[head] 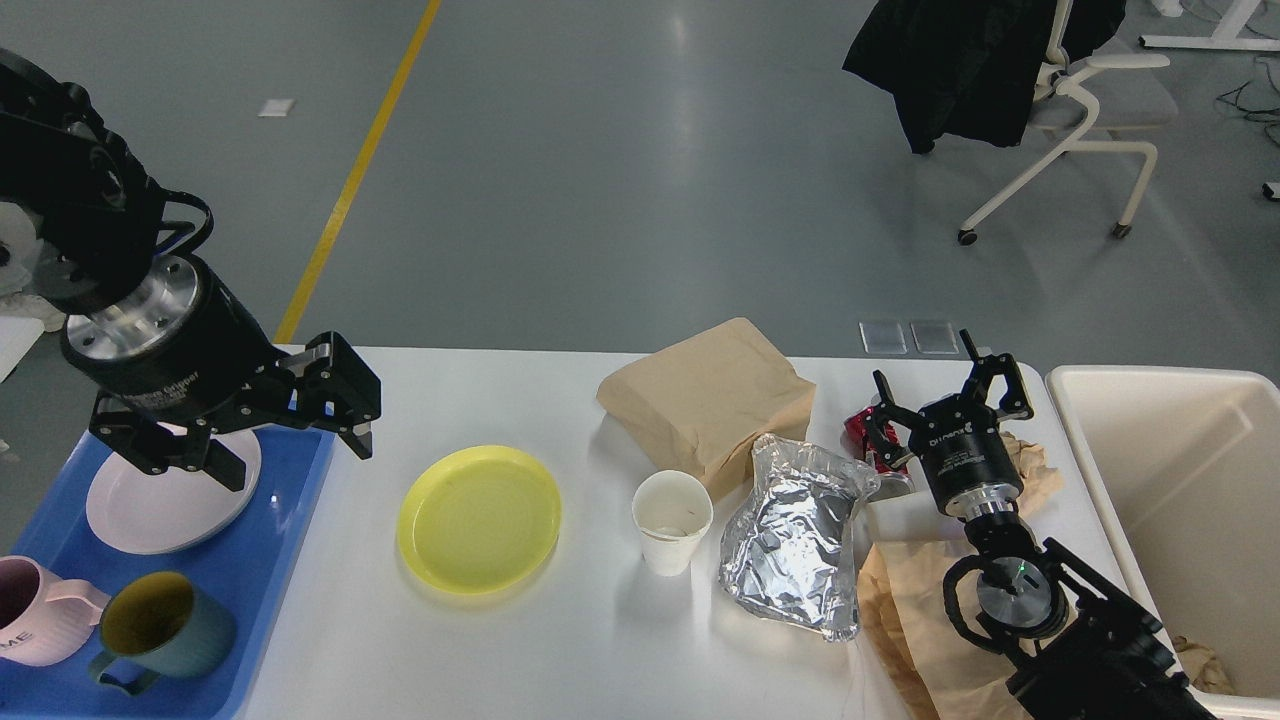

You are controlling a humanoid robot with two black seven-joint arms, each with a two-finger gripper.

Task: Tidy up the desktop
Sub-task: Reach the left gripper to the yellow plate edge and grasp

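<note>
White desktop (560,650) spans the head view, bearing a yellow plate (479,518), paper cup (671,520), foil bag (795,540) and brown paper bag (706,400). Left gripper (290,450) hangs above the blue tray's (270,560) edge, fingers spread, empty. Right gripper (942,395) stands spread near a red can (862,432), clasping nothing.

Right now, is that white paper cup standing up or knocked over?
Upright. The white paper cup stands on the desktop with its round open mouth facing up, between the yellow plate and the crumpled foil.
</note>
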